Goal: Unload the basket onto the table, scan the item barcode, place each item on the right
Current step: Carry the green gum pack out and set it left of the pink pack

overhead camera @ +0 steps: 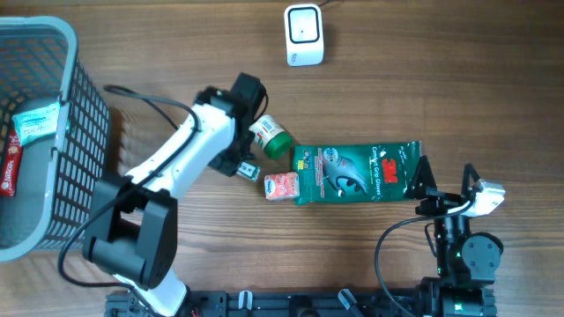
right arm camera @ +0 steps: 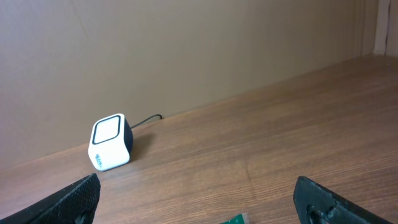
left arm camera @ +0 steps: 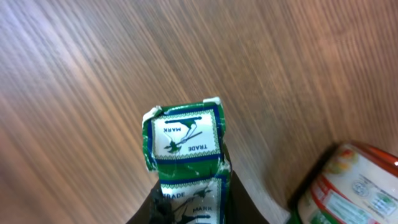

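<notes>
Plainly, the left gripper (left arm camera: 193,210) pinched a green-and-white packet (left arm camera: 185,138) marked with a bird and "TRADE MARK", while the right gripper (right arm camera: 199,208) gaped.

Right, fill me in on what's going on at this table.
The left gripper is shut on a small green packet, close to a red-and-white carton. The right gripper is open and empty, at the end of the 3M glove pack. The white scanner stands at the far edge of the table; the packet has not yet been brought to it.
</notes>
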### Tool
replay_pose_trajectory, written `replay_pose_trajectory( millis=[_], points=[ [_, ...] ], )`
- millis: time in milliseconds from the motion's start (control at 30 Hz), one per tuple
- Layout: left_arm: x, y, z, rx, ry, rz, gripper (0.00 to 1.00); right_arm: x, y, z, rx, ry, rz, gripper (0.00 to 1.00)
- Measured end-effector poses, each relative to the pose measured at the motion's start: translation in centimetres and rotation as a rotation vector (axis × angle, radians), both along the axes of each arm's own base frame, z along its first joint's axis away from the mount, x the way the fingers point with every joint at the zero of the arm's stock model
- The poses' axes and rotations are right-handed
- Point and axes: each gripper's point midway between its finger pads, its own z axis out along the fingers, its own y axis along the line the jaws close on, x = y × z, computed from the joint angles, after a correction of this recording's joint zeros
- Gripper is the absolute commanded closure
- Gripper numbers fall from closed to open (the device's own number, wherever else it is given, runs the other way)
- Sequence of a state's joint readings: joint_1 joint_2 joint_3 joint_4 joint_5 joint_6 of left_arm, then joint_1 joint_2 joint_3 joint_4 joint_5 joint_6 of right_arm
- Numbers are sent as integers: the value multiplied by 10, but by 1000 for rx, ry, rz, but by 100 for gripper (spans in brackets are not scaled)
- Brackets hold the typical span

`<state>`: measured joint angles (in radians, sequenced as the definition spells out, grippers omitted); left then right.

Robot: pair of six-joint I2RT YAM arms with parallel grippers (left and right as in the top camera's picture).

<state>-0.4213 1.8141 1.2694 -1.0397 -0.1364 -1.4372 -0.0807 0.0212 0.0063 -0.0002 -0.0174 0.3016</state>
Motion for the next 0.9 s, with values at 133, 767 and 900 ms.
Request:
replay_pose_trajectory(
  millis=[133,767,900],
  points=[
    [-5,-10,-39,-71,-35,11,70,0,0,0,0,0,0,0],
    [72,14,180,94,-405,-256,0,0,0,0,0,0,0,0],
    [62,81,276,361,-615,-147,0,0,0,0,0,0,0,0]
  ],
)
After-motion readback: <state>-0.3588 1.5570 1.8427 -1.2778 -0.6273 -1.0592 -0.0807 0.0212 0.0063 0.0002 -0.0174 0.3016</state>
